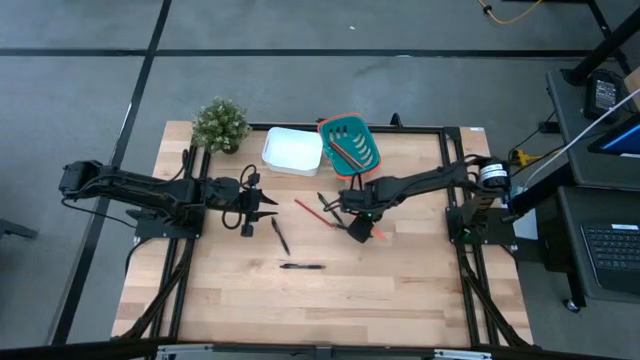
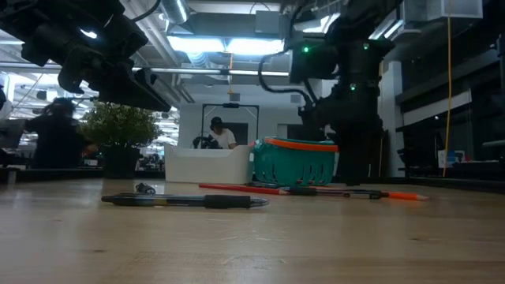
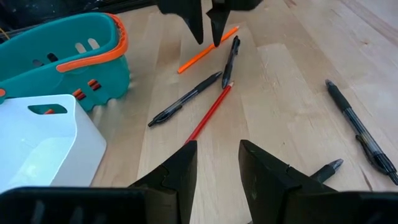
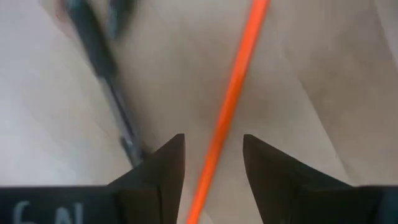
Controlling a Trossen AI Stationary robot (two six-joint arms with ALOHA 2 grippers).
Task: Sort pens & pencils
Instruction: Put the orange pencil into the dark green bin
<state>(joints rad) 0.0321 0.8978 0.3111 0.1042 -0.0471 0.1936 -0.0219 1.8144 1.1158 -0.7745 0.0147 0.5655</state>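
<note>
High view shows the wooden table [image 1: 400, 290] with broad bare wood along its near side and both lower corners, while most things crowd the far half. At the far left corner stands a small potted plant [image 1: 220, 124]. The left gripper [image 1: 268, 203] waits in front of it and somewhat to the right, fingers apart and holding nothing, clear of the table edges. Right of its tips lie two pens: one pen [image 1: 280, 235] slanted just ahead of the fingers, another pen [image 1: 301, 266] lying flat nearer the front edge, with open wood all round. Against the far edge sit a white bin [image 1: 292, 150] and, touching its right side, a teal basket [image 1: 350, 143] with orange-red sticks inside. Below them a red pencil [image 1: 310, 212] lies diagonally between the two grippers. The right gripper [image 1: 357, 229] is lowered over the table's middle; in its wrist view the fingers [image 4: 165, 168] stand apart with an orange pencil [image 4: 233, 93] running between them, not clamped. A dark pen [image 4: 102, 68] lies beside it, outside the fingers.
</note>
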